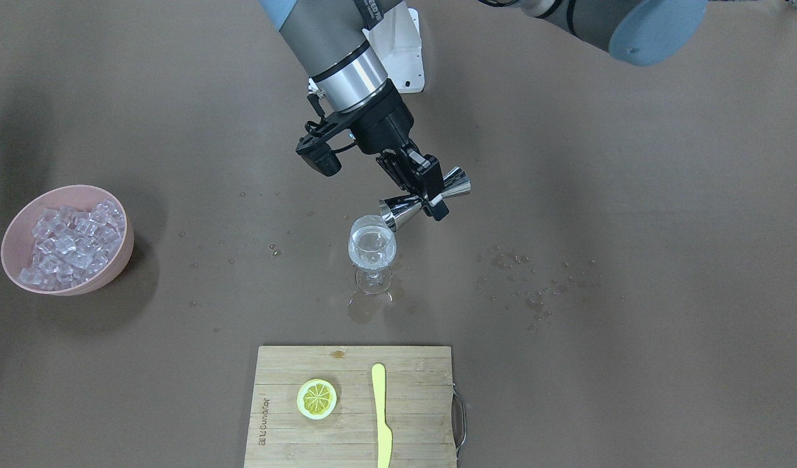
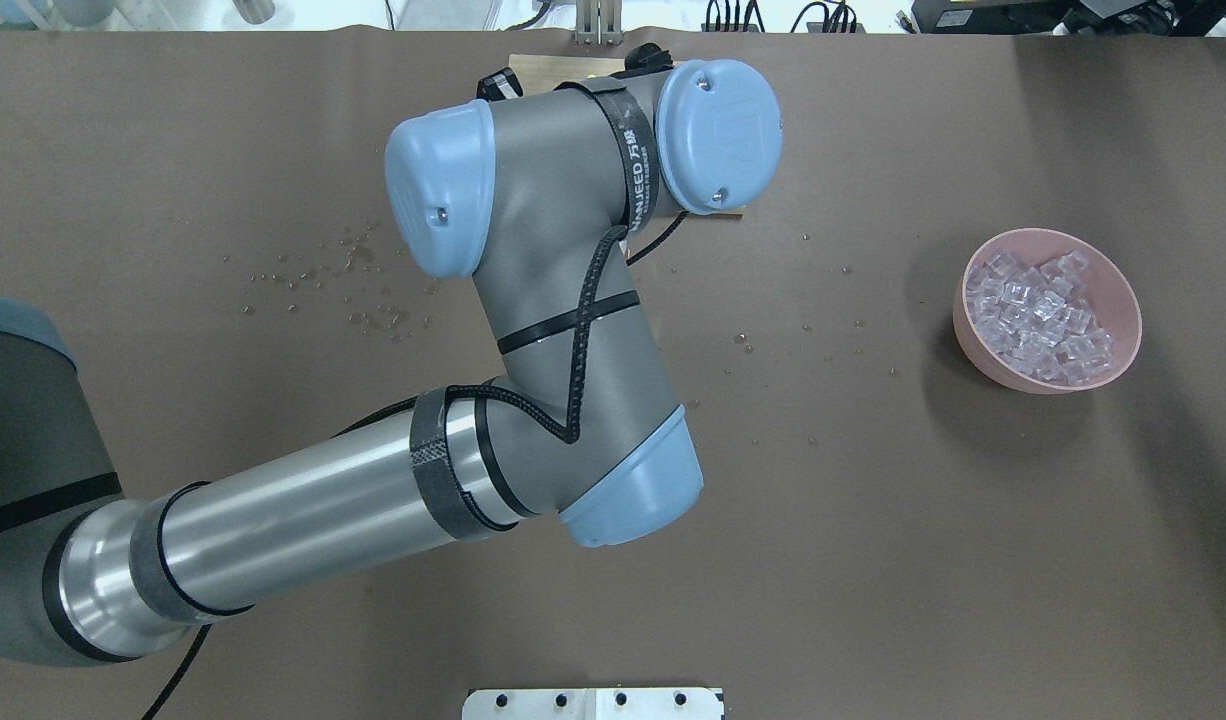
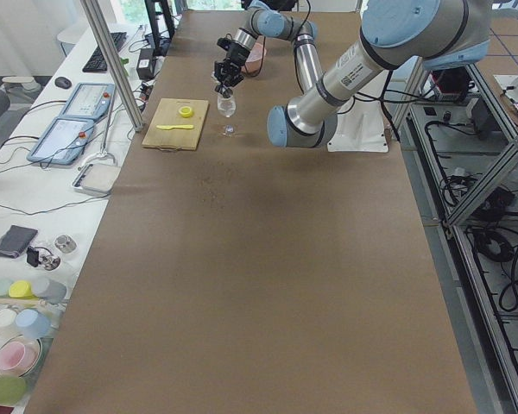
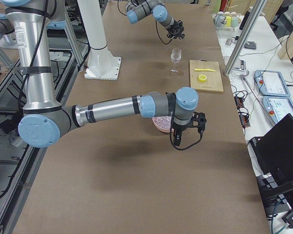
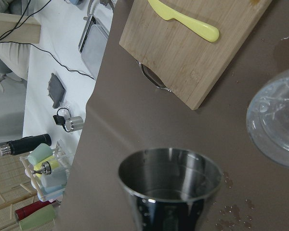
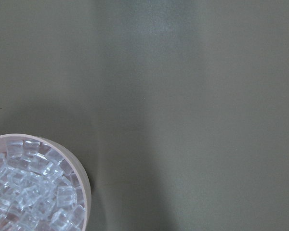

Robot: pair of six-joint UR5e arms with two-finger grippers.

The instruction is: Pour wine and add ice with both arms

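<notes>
The left gripper (image 1: 431,194) is clenched around the narrow waist of a steel measuring cup (image 1: 398,211), which it holds tipped almost on its side just above the wine glass (image 1: 372,250). The cup's lower mouth sits right at the glass's rim, on the side toward the robot. The glass stands upright on the brown table (image 1: 632,357), and the wine (image 1: 371,259) lies as a clear pool in its bowl. A small wet patch (image 1: 365,311) spreads from the foot of the glass. Scattered drops (image 1: 535,286) dot the table farther off on the robot's left of the glass. The ice (image 1: 70,244) is heaped in a pink bowl (image 1: 122,260), well apart from the glass on the robot's right. The right gripper (image 4: 179,131) hangs near that bowl, far from the glass, and whether it is clenched or released cannot be told. Near the glass, on the side away from the robot, lies a wooden cutting board (image 1: 411,390) with a lemon slice (image 1: 317,398) and a yellow knife (image 1: 381,416) on it, side by side but apart.
</notes>
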